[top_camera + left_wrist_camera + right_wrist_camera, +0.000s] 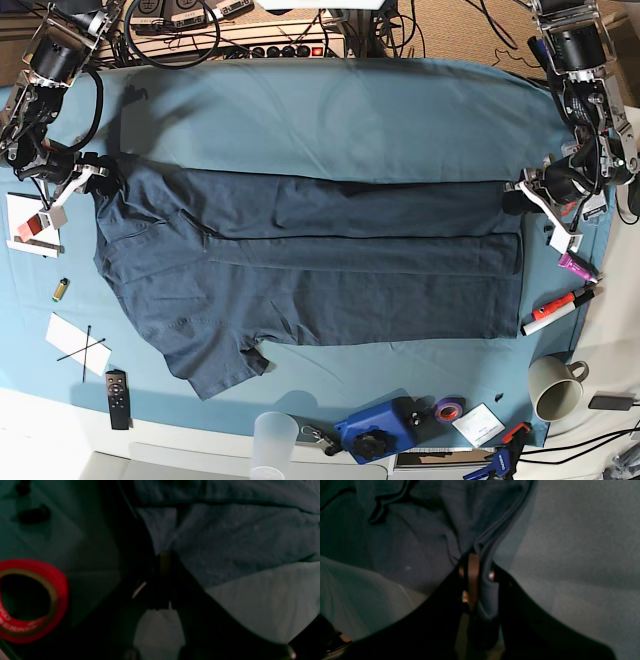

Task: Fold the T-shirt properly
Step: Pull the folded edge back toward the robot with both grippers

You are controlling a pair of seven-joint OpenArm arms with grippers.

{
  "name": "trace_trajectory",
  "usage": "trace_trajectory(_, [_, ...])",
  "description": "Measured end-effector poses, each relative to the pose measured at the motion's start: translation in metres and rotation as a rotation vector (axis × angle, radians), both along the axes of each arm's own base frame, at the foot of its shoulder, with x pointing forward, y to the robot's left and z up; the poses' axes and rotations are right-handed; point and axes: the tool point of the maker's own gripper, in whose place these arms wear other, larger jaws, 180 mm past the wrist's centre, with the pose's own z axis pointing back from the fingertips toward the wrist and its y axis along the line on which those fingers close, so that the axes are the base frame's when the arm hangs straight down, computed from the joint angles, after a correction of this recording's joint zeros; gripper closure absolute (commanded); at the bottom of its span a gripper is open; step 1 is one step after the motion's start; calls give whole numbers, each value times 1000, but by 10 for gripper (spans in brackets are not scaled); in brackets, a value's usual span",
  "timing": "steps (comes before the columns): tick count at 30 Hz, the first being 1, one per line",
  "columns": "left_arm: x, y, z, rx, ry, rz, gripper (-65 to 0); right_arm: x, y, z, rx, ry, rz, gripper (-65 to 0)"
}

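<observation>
The dark navy T-shirt (320, 270) lies spread across the teal table cloth (330, 120), with its far part folded over toward the front. My right gripper (98, 180) is at the shirt's left end. In the right wrist view it (476, 562) is shut on a doubled hem of the shirt (425, 542). My left gripper (518, 192) is at the shirt's right end. In the left wrist view it (165, 555) is shut on puckered shirt fabric (237, 542), well above the cloth (262, 600).
A red tape roll (32, 600) lies beside my left gripper. Markers (560, 310) and a mug (555, 385) are at the right edge. A remote (117, 398), a clear cup (272, 440), a blue tool (375, 430) and purple tape (450, 408) are along the front. Cables and a power strip (290, 50) are at the back.
</observation>
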Motion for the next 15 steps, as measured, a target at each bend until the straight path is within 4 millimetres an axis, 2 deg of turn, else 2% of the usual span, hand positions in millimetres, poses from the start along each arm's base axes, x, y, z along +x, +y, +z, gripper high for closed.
trace_trajectory(7, [-8,0,3,24,38,-43,0,-6,-4,11,-28,-8,-3,0])
trace_trajectory(13, [-20,19,3,65,74,-58,0,1,-18,44,-90,-106,-20,0])
trace_trajectory(15, [-27,24,3,73,86,-66,0,-6,-16,43,-105,-100,-7,0])
